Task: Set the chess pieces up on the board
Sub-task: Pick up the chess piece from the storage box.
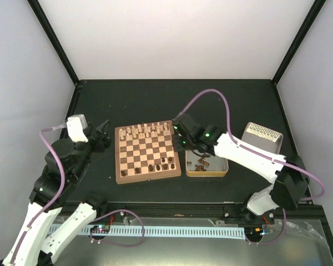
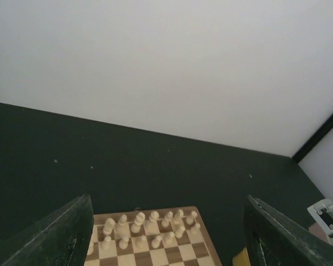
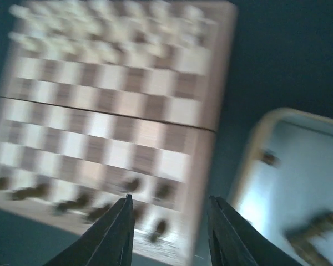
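Note:
The board [image 1: 145, 153] lies mid-table. Several dark chess pieces [image 1: 161, 165] stand on its near two rows at the right; cream chessmen fill the far rows. More dark pieces [image 1: 200, 163] lie in the metal tin [image 1: 221, 171] right of the board. My right gripper [image 1: 179, 145] hovers over the board's right edge, open and empty. In the blurred right wrist view its fingers [image 3: 117, 235] frame dark pieces [image 3: 161, 226] on the board [image 3: 100, 133], with the tin [image 3: 255, 138] at right. My left gripper [image 1: 104, 134] stays open and empty just left of the board.
The tin's lid [image 1: 262, 137] lies at the right, behind the right arm. In the left wrist view the open gripper [image 2: 167, 202] looks over the cream chessmen [image 2: 144, 227] on the board's far end [image 2: 155, 257]. White walls enclose the dark table.

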